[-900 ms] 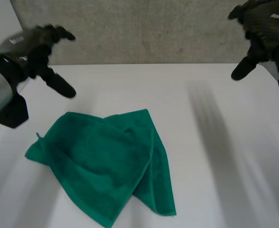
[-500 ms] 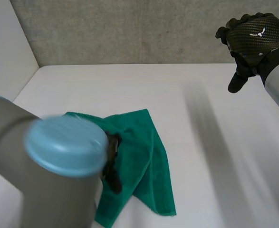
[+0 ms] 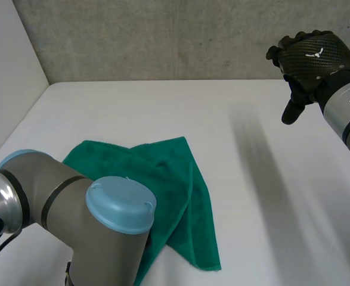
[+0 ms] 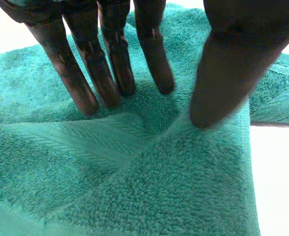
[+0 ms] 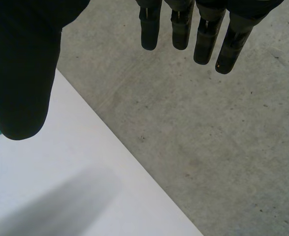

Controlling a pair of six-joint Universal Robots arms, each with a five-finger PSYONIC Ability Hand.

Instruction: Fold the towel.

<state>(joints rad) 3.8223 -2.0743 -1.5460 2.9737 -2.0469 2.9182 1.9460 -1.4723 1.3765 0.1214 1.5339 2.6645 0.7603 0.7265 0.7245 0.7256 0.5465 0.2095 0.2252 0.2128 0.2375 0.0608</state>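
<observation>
Where the head view looks down on the white worktop [image 3: 163, 107], a green towel [image 3: 175, 179] lies rumpled at its near left, one layer lapped over another and a loose corner pointing at the near edge. The left arm [image 3: 49, 196], with its light-blue cap [image 3: 121, 204], reaches over the towel's near left part and hides it. The worktop's far edge meets a grey wall [image 3: 163, 36]. The worktop lies bare from the towel's right edge across to the right side. The right hand [image 3: 309, 59] hangs high at the far right, well apart from the towel, with its thumb pointing down.

In the left wrist view, the left hand [image 4: 110, 59] stands on the towel with straight fingers [image 4: 154, 59] and thumb [image 4: 228, 64] spread. Their tips press into the pile, and a low ridge of cloth rises between them. They are closing on it. Beside the thumb the towel's edge gives way to bare worktop.

In the right wrist view, the right hand is spread wide and holds nothing, its fingers [image 5: 206, 39] straight and its thumb [image 5: 21, 64] set well apart. Beyond them the worktop's edge runs along the grey wall. A sliver of green towel shows beside the thumb.
</observation>
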